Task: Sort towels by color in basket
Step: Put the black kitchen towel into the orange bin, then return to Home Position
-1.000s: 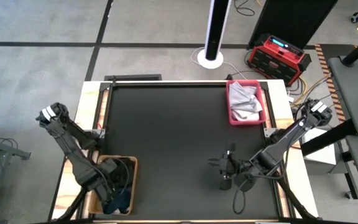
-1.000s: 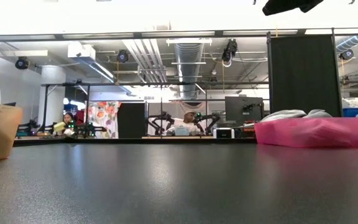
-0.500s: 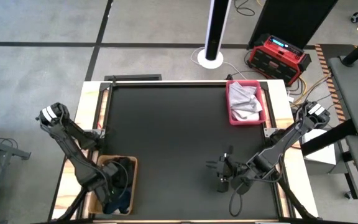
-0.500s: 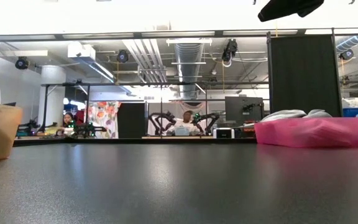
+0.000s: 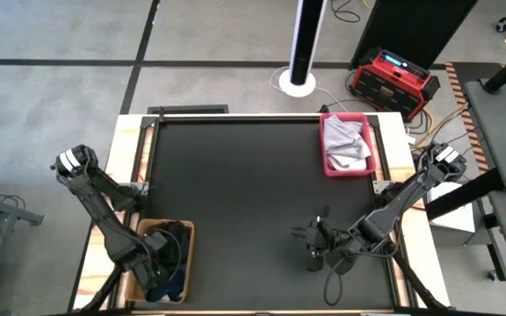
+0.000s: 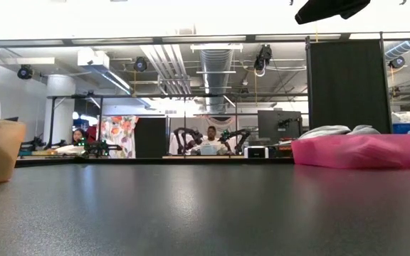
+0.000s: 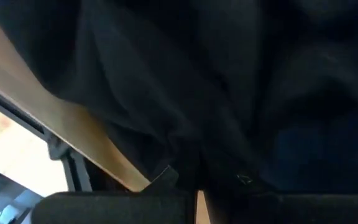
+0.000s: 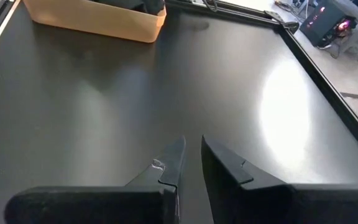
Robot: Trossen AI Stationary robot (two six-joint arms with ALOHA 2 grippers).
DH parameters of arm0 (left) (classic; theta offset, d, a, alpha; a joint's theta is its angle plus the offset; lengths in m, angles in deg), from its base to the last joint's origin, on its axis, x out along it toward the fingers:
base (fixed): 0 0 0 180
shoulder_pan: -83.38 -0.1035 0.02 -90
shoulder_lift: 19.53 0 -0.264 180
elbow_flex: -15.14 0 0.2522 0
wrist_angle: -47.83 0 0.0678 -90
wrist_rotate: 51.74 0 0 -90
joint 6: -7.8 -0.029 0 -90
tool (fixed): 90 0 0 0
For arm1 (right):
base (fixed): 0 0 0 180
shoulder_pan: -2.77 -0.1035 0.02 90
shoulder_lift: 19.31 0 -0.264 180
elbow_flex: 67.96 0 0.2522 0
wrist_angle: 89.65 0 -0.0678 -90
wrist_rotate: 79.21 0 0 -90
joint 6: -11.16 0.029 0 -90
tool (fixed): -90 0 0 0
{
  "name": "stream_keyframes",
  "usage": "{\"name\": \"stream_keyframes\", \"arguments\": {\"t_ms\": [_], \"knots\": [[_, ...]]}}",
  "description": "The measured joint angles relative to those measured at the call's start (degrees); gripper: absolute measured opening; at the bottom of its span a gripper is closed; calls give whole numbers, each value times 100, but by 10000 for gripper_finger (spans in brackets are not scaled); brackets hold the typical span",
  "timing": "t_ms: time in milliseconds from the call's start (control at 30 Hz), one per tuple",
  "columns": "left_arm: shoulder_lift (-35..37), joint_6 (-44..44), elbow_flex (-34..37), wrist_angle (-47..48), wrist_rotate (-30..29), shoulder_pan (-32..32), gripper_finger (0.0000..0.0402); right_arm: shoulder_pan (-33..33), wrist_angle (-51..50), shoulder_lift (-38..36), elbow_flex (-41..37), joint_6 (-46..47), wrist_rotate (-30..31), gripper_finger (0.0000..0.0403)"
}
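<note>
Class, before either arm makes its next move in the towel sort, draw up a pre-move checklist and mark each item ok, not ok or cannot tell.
1. Left gripper down inside the tan basket: ok.
2. Left gripper grasping a dark towel: cannot tell.
3. Right gripper empty, above the bare table: ok.
4. Light towels all in the pink basket: ok.
5. Dark towels only in the tan basket: ok.

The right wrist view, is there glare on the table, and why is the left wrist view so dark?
Right wrist view: a broad bright reflection washes out the black table beyond the right gripper. Left wrist view: the camera sits inside the tan basket, filled by blurred black towels.
</note>
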Motion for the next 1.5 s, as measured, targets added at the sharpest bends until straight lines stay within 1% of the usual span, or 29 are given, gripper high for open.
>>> {"name": "stream_keyframes", "arguments": {"t_ms": [133, 267, 400, 567, 667, 733, 767, 800, 833, 900, 967, 1000, 1100, 1167, 1200, 1233, 1333, 1400, 1500], "knots": [[0, -140, -370, 169, -66, 0, 0, 1, 0, 0, 0, -24, 0, 43], [0, -184, -817, 630, -66, 0, 0, -1, 0, 0, 0, -74, 0, 44], [0, -106, -1289, 1431, -70, 0, 0, 2, -2, 0, 0, -103, 0, 40], [0, 396, -1896, 2408, -141, 0, 0, -3, -7, 0, 0, -168, 0, 33], [0, 476, -2197, 2783, -239, 9, 0, -3, -25, 0, 0, -169, 0, 32], [0, 480, -2369, 3060, -403, 9, 0, -14, -35, 0, 0, -192, -2, 32], [2, 445, -2452, 3114, -687, 13, 0, -14, -35, 0, 0, -195, -2, 31], [2, 317, -2522, 3107, -1134, 17, 0, -14, -40, 0, 0, -198, -4, 31], [2, 69, -2577, 3090, -1727, 20, 0, -15, -42, 0, 0, -227, -4, 31], [2, -605, -2644, 2971, -3095, 25, 0, -14, -4, 0, -8, -386, -4, 28], [2, -1328, -2669, 2691, -4410, 6, 0, 0, 197, 0, -42, -708, -5, 25], [2, -1751, -2669, 2488, -4964, -31, 0, 13, 344, 0, -71, -901, -5, 23], [2, -3313, -2640, 1768, -6404, -187, 0, 86, 937, -40, -195, -1569, -19, 13], [2, -4317, -2551, 1311, -7072, -355, 0, 165, 1380, -107, -299, -1998, -58, 10], [2, -4796, -2501, 1075, -7274, -459, 0, 213, 1574, -154, -350, -2196, -90, 10], [2, -5230, -2459, 885, -7358, -573, 0, 273, 1748, -198, -407, -2368, -185, 9], [2, -6358, -2314, 282, -7334, -991, 0, 519, 2142, -306, -536, -2796, -697, 9], [2, -7078, -2209, -312, -6955, -1313, 0, 704, 2395, -376, -632, -3013, -1063, 9], [4, -8456, -1903, -1648, -5867, -1789, 0, 967, 2650, -487, -802, -3204, -1495, 9]]}}
